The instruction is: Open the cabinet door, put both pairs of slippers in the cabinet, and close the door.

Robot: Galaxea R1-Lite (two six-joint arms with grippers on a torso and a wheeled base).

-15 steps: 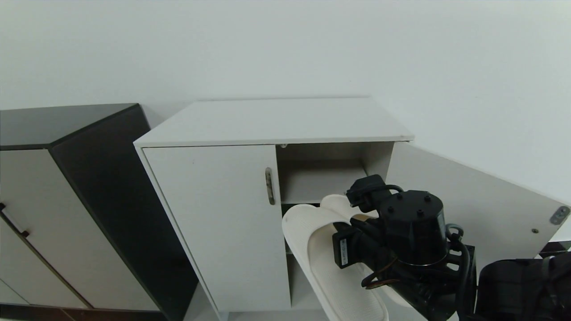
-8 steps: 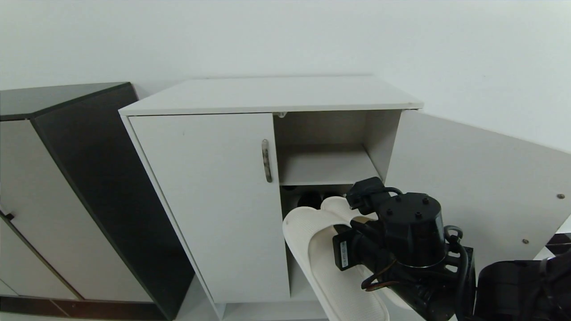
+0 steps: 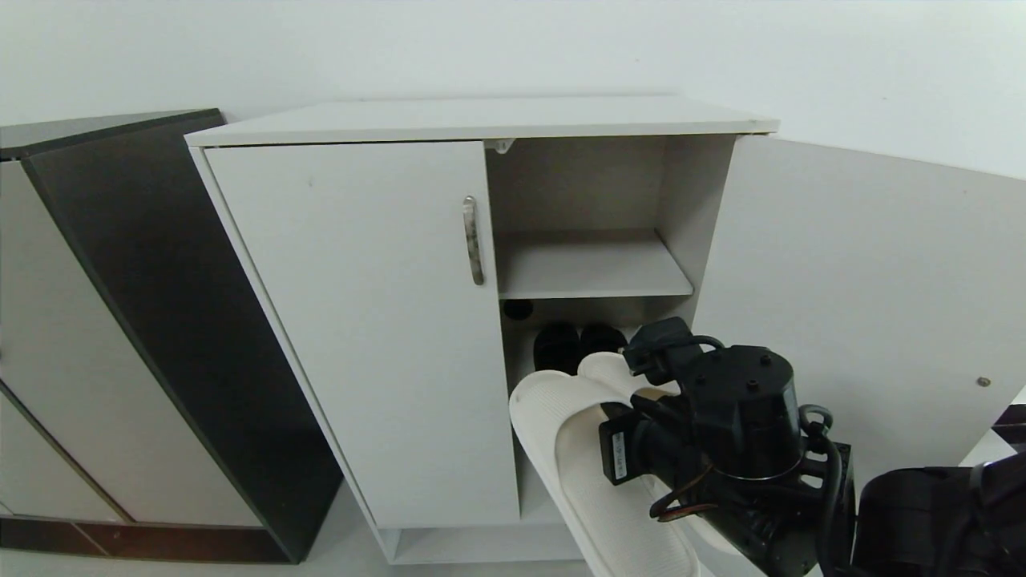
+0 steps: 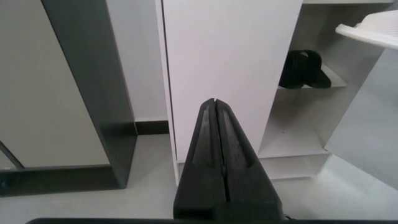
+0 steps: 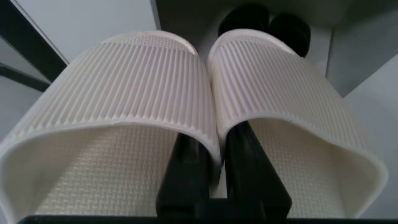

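A pair of white ribbed slippers (image 3: pixel 561 433) hangs in front of the cabinet's open right half, and my right gripper (image 3: pixel 621 413) is shut on it. In the right wrist view the black fingers (image 5: pixel 186 162) pinch the two inner strap edges of the white slippers (image 5: pixel 143 81) together. A pair of black slippers (image 3: pixel 575 344) lies on the middle shelf inside the white cabinet (image 3: pixel 353 320); they also show behind the white pair as black slippers (image 5: pixel 264 22). My left gripper (image 4: pixel 214 109) is shut and empty, low in front of the closed left door, with the black slippers (image 4: pixel 305 68) off to its side.
The cabinet's right door (image 3: pixel 842 280) stands swung wide open to the right. The left door with its metal handle (image 3: pixel 473 240) is closed. An upper shelf (image 3: pixel 589 268) is bare. A dark-sided cabinet (image 3: pixel 144 304) stands close on the left.
The whole head picture has shifted: the cabinet sits higher in view and the black slippers on the shelf have come into sight. The right gripper keeps hold of the white slippers.
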